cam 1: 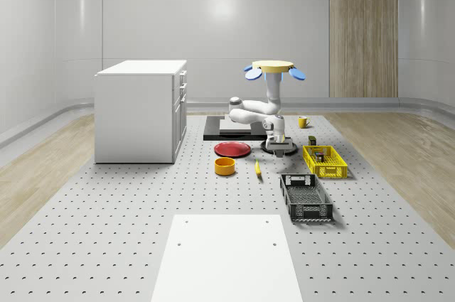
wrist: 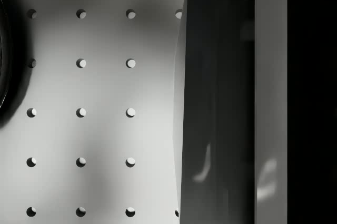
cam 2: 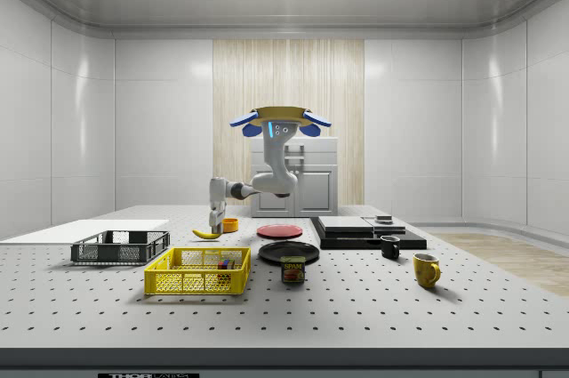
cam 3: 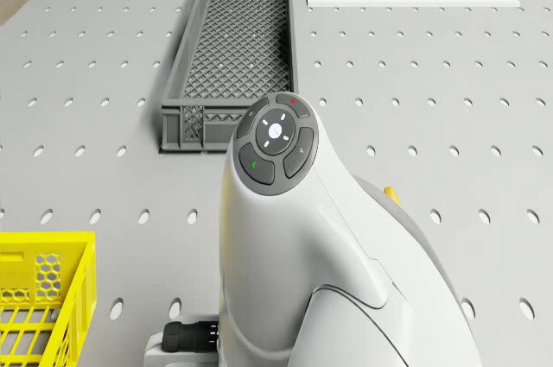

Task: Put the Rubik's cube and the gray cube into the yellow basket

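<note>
One relation matters: end effector [cam 1: 279,147] low over table [cam 1: 142,231], just left of yellow basket [cam 1: 325,161] in whole-scene view, basket's long axis running near-far. Drone [cam 1: 274,67] hovers above, with black crate, yellow basket and white board in view. Wrist view: dark gray flat-sided block [wrist: 216,103] close against camera, possibly gray cube; whether fingers are closed on it, cannot tell. Rubik's cube [cam 2: 224,266] seemingly already inside basket: coloured patches behind mesh in side view. Black crate [cam 1: 306,197] nearer, well apart.
</note>
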